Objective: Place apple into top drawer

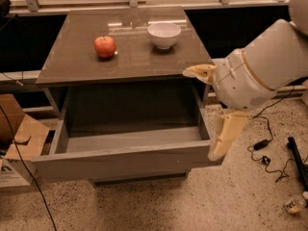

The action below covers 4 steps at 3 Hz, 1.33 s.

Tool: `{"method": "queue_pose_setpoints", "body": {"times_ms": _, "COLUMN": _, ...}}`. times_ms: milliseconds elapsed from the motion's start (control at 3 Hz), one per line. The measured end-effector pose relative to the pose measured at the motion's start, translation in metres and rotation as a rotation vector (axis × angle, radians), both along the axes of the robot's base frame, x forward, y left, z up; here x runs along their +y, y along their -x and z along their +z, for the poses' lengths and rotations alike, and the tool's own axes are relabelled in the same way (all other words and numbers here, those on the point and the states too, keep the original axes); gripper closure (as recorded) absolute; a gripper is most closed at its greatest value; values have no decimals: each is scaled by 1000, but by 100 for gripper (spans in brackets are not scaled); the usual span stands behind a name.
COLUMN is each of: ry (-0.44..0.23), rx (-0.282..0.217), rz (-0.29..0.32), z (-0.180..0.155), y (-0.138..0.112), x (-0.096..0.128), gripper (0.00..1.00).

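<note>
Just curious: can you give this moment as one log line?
apple on cabinet top | top drawer open | claw open, beside drawer

I get a dim, soft feed. Glare streaks the surface (72, 57) at upper centre; the jaws, centre right, look blurred.

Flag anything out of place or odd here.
Nothing stands out. The apple and white bowl sit on the cabinet top, the top drawer is pulled open, and the gripper is open beside its right side.

Speckled terrazzo floor (144, 207), cardboard box (21, 134) left, cables (262, 144) right.
</note>
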<state>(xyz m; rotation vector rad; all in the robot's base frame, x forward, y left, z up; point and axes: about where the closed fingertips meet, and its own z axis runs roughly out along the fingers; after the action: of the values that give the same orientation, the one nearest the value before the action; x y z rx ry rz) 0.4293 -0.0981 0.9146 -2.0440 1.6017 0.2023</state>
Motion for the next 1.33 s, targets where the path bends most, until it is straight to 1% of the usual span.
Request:
{"method": "queue_pose_setpoints", "body": {"times_ms": 333, "ry": -84, "rx": 12, "rz": 14, "z": 0, "y": -28, "x": 21, "gripper": 0}}
{"method": "queue_pose_setpoints", "body": {"times_ms": 667, "ry": -130, "rx": 16, "rz": 28, "z": -3, "y": -61, "x": 40, "gripper": 0}}
{"method": "queue_pose_setpoints", "body": {"times_ms": 1000, "ry": -130, "rx": 16, "rz": 28, "z": -3, "y": -61, "x": 40, "gripper": 0}}
{"method": "queue_pose_setpoints", "body": {"times_ms": 1333, "ry": -155, "rx": 26, "rz": 25, "z": -13, "y": -79, "x": 57, "gripper": 0}}
